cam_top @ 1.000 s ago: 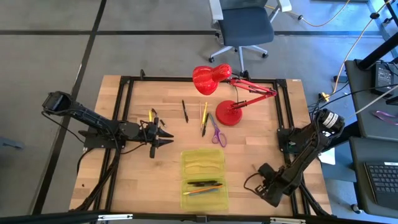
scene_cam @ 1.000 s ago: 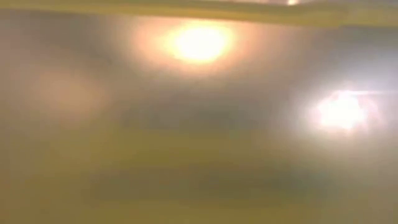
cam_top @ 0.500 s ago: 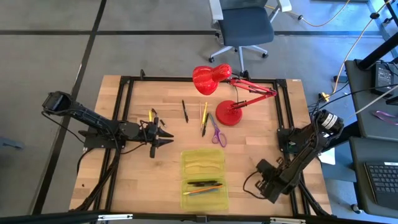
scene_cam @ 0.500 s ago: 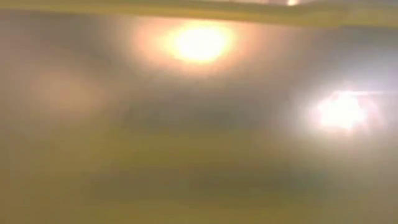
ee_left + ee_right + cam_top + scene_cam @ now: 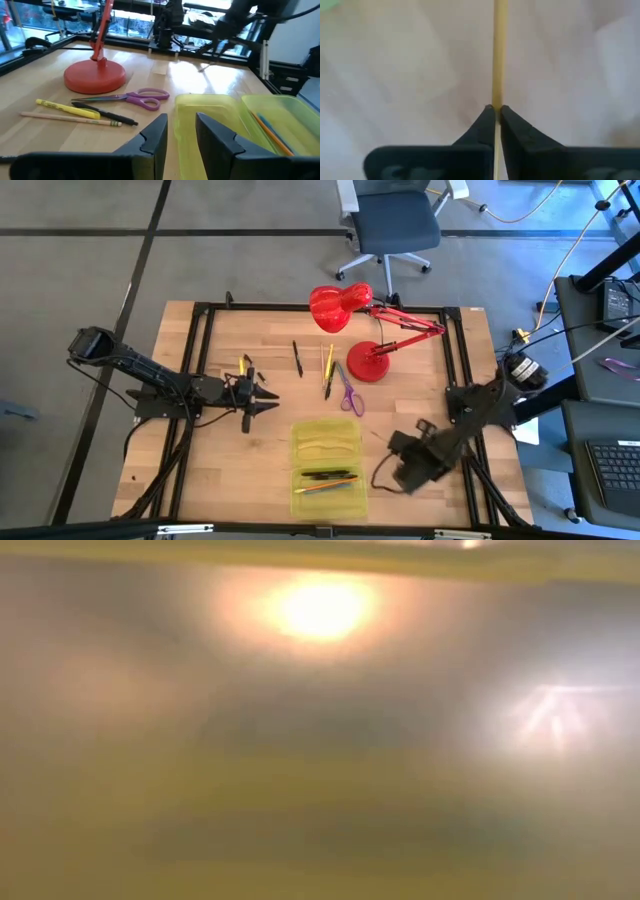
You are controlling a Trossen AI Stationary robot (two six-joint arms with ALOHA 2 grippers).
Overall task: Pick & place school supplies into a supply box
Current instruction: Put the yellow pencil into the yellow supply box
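Pencil-thin yellow stick (image 5: 499, 55), held between the closed fingers (image 5: 481, 126) of the right gripper (image 5: 495, 107), ran sideways out of the fingertips across the gripper's own line; it looked slim, plain and pale yellow, its far end out of sight. The right gripper (image 5: 402, 472) hung over the wooden worktop (image 5: 215, 465) just right of the translucent yellow-green plastic supply box (image 5: 327, 465). That box lay with both halves open, a few pens and pencils (image 5: 326, 478) lengthwise in the near half. The left gripper (image 5: 262, 400), fingers part-way apart and holding nothing, waited to the box's left. Purple-handled scissors (image 5: 347, 393), a yellow highlighter (image 5: 68, 108), a pencil (image 5: 70, 118) and a black pen (image 5: 104, 113) lay beside the red desk lamp's round base (image 5: 368, 364).
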